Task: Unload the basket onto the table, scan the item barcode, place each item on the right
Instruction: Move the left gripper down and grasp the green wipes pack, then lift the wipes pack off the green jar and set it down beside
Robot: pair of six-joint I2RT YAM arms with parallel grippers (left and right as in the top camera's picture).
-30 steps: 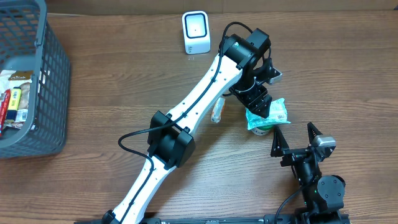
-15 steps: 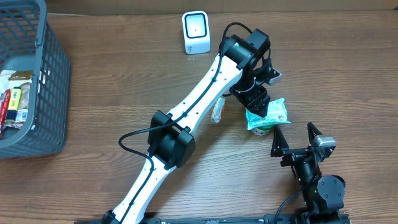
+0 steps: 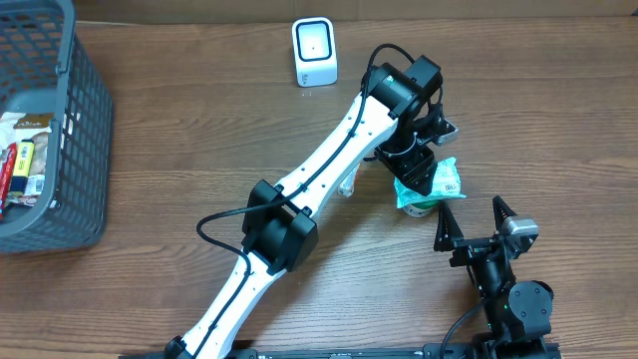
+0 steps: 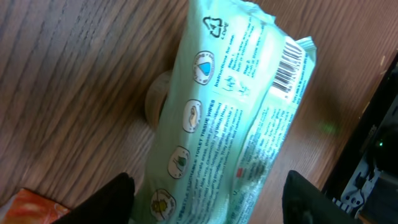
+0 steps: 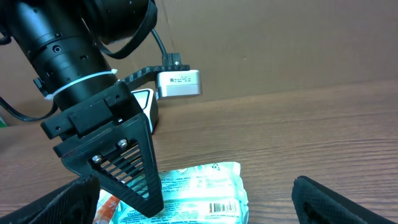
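Note:
The item is a pale green pack of wipes (image 3: 436, 185) lying right of centre, propped on a small round tub with a green top. Its barcode (image 4: 287, 66) faces up near one end and also shows in the right wrist view (image 5: 221, 206). My left gripper (image 3: 417, 176) is down over the pack with one finger (image 4: 115, 200) against its side. The other finger (image 4: 314, 199) stands a narrow gap off, so the jaws are open around it. My right gripper (image 3: 471, 221) waits wide open just in front of the pack (image 5: 199, 190). The white scanner (image 3: 315, 52) stands at the back.
A grey basket (image 3: 70, 150) holding several packets sits at the far left. A small orange-and-white packet (image 3: 349, 179) lies just left of the pack. The left arm's long white link (image 3: 329, 150) crosses the middle of the table.
The left jaws have narrowed around the pack, and the left wrist has shifted slightly right. The pack and the right arm have not moved.

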